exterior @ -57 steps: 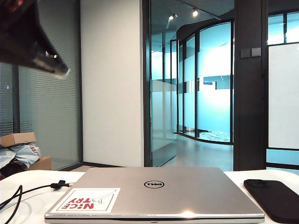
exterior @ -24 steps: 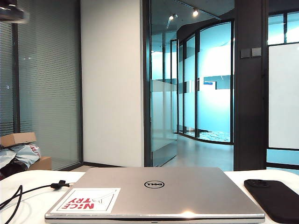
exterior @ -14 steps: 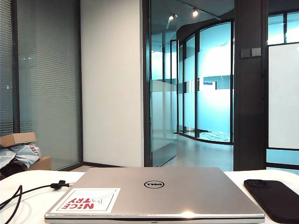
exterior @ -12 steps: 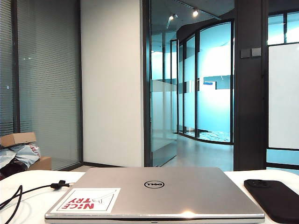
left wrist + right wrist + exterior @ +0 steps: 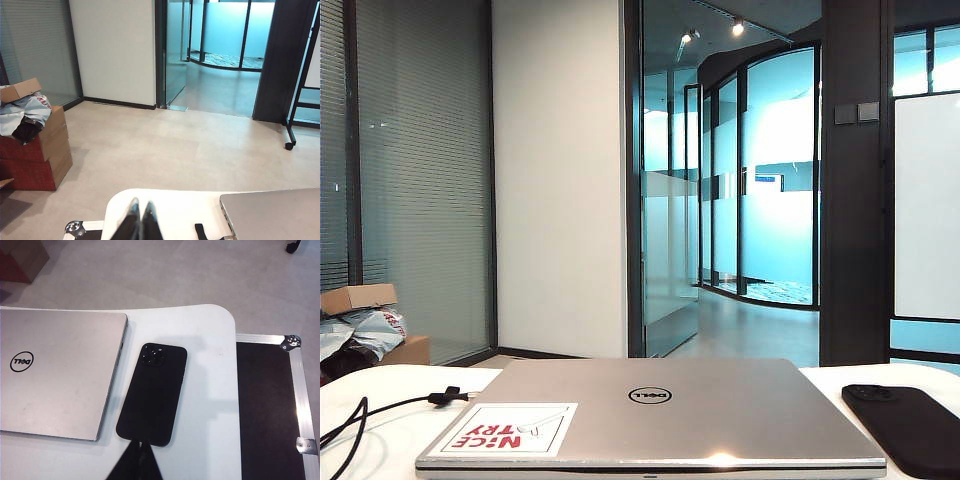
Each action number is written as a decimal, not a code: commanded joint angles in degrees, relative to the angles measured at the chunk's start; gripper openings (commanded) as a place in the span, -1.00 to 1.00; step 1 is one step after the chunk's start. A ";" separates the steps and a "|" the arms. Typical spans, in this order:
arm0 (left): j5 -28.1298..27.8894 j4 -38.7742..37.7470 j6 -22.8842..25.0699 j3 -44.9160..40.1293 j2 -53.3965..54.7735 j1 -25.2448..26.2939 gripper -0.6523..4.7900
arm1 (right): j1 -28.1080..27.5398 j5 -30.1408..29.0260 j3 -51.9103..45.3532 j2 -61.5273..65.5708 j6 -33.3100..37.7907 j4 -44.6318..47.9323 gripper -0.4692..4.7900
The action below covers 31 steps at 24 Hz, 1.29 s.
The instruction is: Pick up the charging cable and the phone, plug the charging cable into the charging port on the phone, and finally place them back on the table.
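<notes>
Exterior view: no arm shows; the cable (image 5: 380,408) lies at the table's (image 5: 380,445) left edge, the phone (image 5: 910,428) near its right edge, a closed laptop (image 5: 660,415) between. Left wrist view: the left gripper (image 5: 139,224), nearly closed, hangs over a table corner. Right wrist view: the right gripper (image 5: 136,462), clenched and empty, sits above the phone's (image 5: 153,394) near end.

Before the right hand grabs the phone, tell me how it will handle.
The phone looks like a stiff, thin slab lying flat on the table, so its edges probably offer little to pinch. Its matte back may slide rather than roll or tip if pushed.
</notes>
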 commanded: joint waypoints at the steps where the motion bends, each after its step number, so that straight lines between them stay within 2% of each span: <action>1: 0.15 -1.09 -2.54 -0.02 0.04 0.04 -0.78 | 0.04 -0.11 0.31 -0.13 -0.15 0.94 -0.82; 6: 0.15 -1.09 -3.87 -0.02 0.04 0.04 -0.78 | 0.04 -0.11 0.31 -0.13 -0.13 0.94 -0.82; 14: 0.15 -1.11 -3.54 -0.02 0.04 0.04 -0.78 | 0.04 -0.09 0.31 -0.13 -0.15 0.94 -0.82; 17: 0.15 -1.11 -2.03 -0.02 0.04 0.02 -0.78 | 0.04 -0.09 0.31 -0.13 -0.15 0.94 -0.82; 31: 0.15 -1.09 -2.12 -0.02 0.04 0.02 -0.78 | 0.04 -0.09 0.31 -0.13 -0.15 0.94 -0.82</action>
